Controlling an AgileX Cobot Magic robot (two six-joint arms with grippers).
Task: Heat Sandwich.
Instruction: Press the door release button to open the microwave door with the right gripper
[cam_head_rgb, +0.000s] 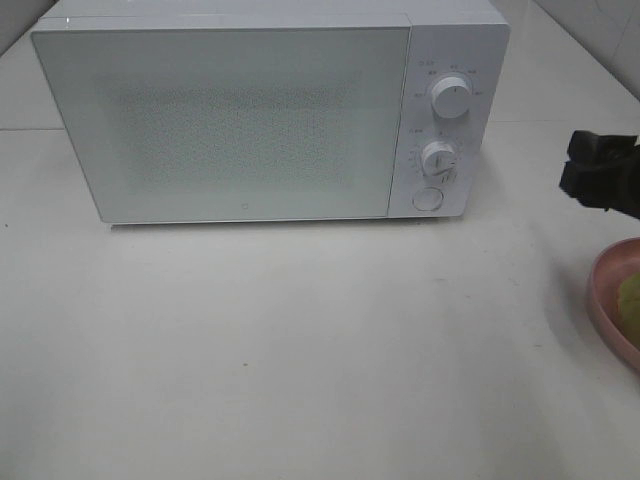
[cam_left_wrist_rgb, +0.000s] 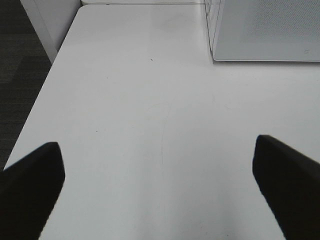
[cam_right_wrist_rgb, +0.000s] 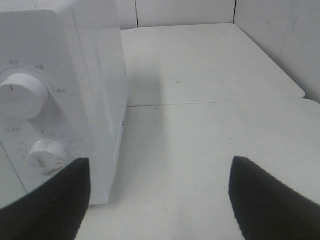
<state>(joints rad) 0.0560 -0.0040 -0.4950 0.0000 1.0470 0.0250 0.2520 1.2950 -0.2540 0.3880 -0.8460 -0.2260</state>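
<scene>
White box-shaped microwave oven (cam_head_rgb: 220, 120): door shut, on white tabletop (cam_head_rgb: 300, 350). Yellow-green-layered sandwich (cam_head_rgb: 632, 300), mostly cropped, on round pink plate (cam_head_rgb: 603, 290), right of microwave. Left gripper (cam_left_wrist_rgb: 157, 145): jaws apart, empty. Right gripper (cam_right_wrist_rgb: 160, 165): jaws apart, empty, near microwave dials.

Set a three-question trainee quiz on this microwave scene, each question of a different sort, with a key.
1. True or false: the microwave stands open.
2. Multiple choice: in the high view, the pink plate holding the sandwich lies at the A) left edge, B) right edge, C) middle.
3. Fill in: the left tool and the right tool are both ____, holding nothing.
Key: 1 false; 2 B; 3 open.
</scene>
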